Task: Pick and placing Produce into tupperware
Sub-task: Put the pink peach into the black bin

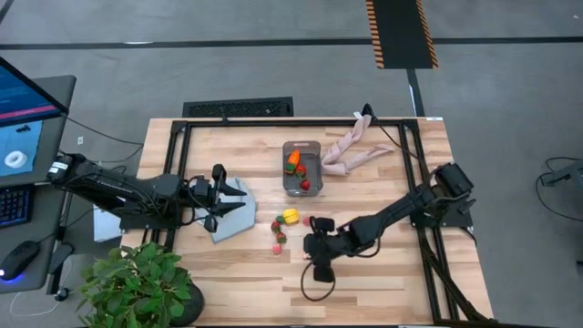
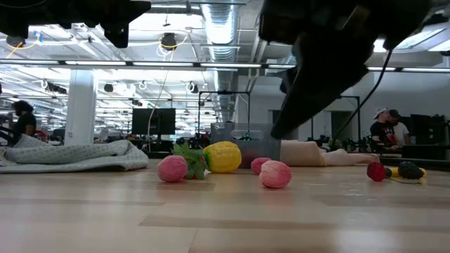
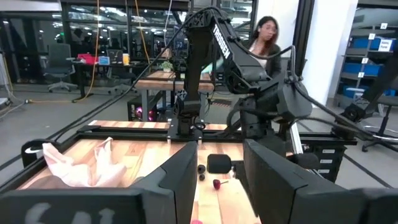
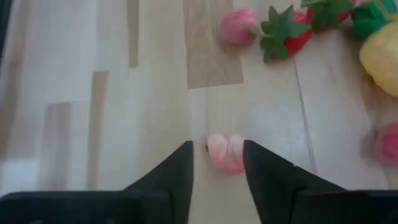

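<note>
The right claw (image 4: 216, 163) is hanging low over the wooden bench (image 1: 383, 282), its fingers spread apart with a pale pink berry (image 4: 226, 153) sitting between the tips, not yet pinched. That berry is a small, soft-looking lobed piece, lying on the boards at about 4 to 5 o'clock from the main cluster of produce (image 1: 284, 224). In that cluster a bumpy yellow lemon (image 2: 222, 156) is sitting beside a red strawberry (image 4: 291, 36) with a green leafy cap, and another pink berry (image 2: 172, 169) is lying close by. At 12 o'clock from the cluster, the tupperware (image 1: 301, 167) is resting upright, a clear-greyish tub already holding an orange carrot (image 1: 293, 160) and red pieces. Over at 9 o'clock, the left claw (image 1: 216, 195) is waiting above the folded grey cloth (image 1: 232, 211), fingers parted and gripping nothing.
</note>
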Action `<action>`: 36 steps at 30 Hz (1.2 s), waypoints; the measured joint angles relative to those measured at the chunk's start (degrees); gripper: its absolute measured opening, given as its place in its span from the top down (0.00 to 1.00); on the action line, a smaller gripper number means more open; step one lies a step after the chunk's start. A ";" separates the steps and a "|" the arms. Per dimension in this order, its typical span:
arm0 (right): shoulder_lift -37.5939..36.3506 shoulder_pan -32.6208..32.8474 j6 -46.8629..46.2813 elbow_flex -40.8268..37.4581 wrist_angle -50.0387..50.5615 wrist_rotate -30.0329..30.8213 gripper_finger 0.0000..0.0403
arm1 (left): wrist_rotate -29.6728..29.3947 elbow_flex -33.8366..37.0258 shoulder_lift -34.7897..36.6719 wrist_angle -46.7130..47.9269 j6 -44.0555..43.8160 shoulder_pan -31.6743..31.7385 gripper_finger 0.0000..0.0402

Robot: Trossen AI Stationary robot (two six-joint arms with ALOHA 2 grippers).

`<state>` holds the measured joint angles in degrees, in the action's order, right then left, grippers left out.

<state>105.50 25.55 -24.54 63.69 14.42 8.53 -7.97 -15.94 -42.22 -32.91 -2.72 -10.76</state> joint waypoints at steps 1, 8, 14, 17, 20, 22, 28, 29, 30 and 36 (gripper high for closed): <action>0.44 -0.19 0.57 0.14 0.04 -0.42 0.56 | 0.00 0.00 0.00 0.00 0.02 0.00 0.70; 1.70 -0.99 1.21 0.42 0.93 -0.98 0.41 | 0.03 -0.02 0.00 0.10 0.00 0.00 0.70; 1.70 -1.67 2.50 0.44 -0.05 0.68 0.41 | 0.04 -0.02 0.00 0.13 0.00 0.00 0.70; 1.78 -2.09 2.54 0.42 0.56 0.46 0.41 | 0.07 -0.02 0.00 0.13 0.00 0.00 0.70; 3.17 -2.21 2.57 0.37 -0.26 0.03 0.42 | 0.07 -0.04 0.00 0.37 -0.02 0.00 0.70; 3.64 -2.19 2.56 0.33 -0.79 -0.21 0.42 | 0.07 -0.04 0.00 0.44 -0.03 0.00 0.70; 6.99 -2.45 2.65 0.60 -2.20 -1.76 0.42 | 0.07 -0.07 -0.02 0.71 -0.59 -0.47 0.70; 7.05 -2.43 2.75 0.53 -2.21 -1.67 0.42 | 0.05 -0.07 -0.02 0.62 -0.59 -0.53 0.70; 6.99 -2.43 2.72 0.53 -2.16 -1.85 0.42 | 0.07 -0.07 -0.02 0.53 -0.59 -0.56 0.70; 6.72 -2.45 2.65 0.46 -1.90 -2.06 0.43 | 0.06 -0.07 -0.02 0.48 -0.59 -0.57 0.70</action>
<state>112.21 23.09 -21.88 64.15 12.52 6.46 -7.90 -16.01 -42.24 -32.42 -3.31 -11.33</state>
